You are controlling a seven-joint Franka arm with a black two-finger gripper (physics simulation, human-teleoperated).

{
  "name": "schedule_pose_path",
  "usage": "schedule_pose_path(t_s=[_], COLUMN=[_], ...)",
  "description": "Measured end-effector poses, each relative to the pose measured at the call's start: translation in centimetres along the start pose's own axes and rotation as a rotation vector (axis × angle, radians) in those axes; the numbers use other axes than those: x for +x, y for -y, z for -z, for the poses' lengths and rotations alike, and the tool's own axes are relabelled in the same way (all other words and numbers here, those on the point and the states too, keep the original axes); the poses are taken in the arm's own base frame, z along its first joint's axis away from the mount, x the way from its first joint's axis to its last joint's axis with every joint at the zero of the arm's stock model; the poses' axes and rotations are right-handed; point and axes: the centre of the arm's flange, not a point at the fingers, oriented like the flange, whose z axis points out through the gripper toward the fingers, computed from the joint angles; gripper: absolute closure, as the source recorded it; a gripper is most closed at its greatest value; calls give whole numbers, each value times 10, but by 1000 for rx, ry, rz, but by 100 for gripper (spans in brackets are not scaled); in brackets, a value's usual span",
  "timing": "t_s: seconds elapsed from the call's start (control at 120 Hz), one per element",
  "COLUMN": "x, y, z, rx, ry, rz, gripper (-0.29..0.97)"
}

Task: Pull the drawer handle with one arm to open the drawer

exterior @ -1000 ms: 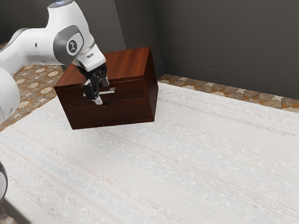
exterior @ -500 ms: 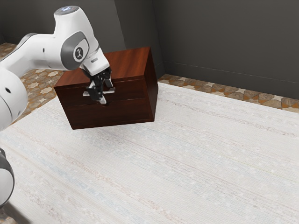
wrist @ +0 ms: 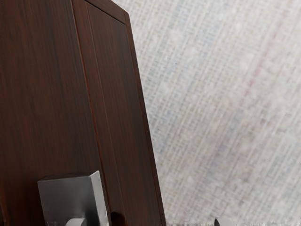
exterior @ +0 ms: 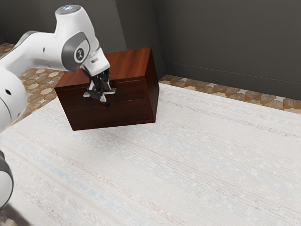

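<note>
A dark red-brown wooden cabinet (exterior: 134, 63) stands on the pale carpet at the exterior view's upper left. Its upper drawer front (exterior: 129, 90) sits flush with the cabinet face. A flat silver handle (exterior: 112, 90) runs across that front. My black gripper (exterior: 101, 95) points down against the drawer face at the handle's middle, covering part of it. In the wrist view the handle's silver end block (wrist: 70, 195) juts from the dark wood (wrist: 51, 94), and my two fingertips (wrist: 75, 221) show far apart, so the gripper is open.
Pale woven carpet (exterior: 188, 155) spreads over the floor in front of the cabinet and toward the exterior view's right. Patterned tiles (exterior: 263, 99) border it, with dark walls (exterior: 225, 37) behind. My white arm (exterior: 42, 47) comes in from the upper left.
My hand has risen slightly and moved in against the drawer face at the handle, turning a little. The cabinet and drawer have not moved.
</note>
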Motion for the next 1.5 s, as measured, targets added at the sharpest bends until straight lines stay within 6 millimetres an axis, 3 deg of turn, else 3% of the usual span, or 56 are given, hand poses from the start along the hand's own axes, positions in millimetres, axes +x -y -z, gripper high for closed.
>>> schedule_pose_path(t_s=[0.283, 0.375, 0.583, 0.708, 1.3, 1.5], x=[-31, -34, -39, -42, -38, -42], y=[-3, -5, -7, -19, -61, -79], z=[-3, -8, -15, -6, -2, 10], rx=[-16, -25, -37, -45, -72, -64], ry=[34, 37, 40, 33, -1, -7], rz=[65, 75, 93, 103, 132, 143], gripper=[40, 33, 39, 42, 40, 43])
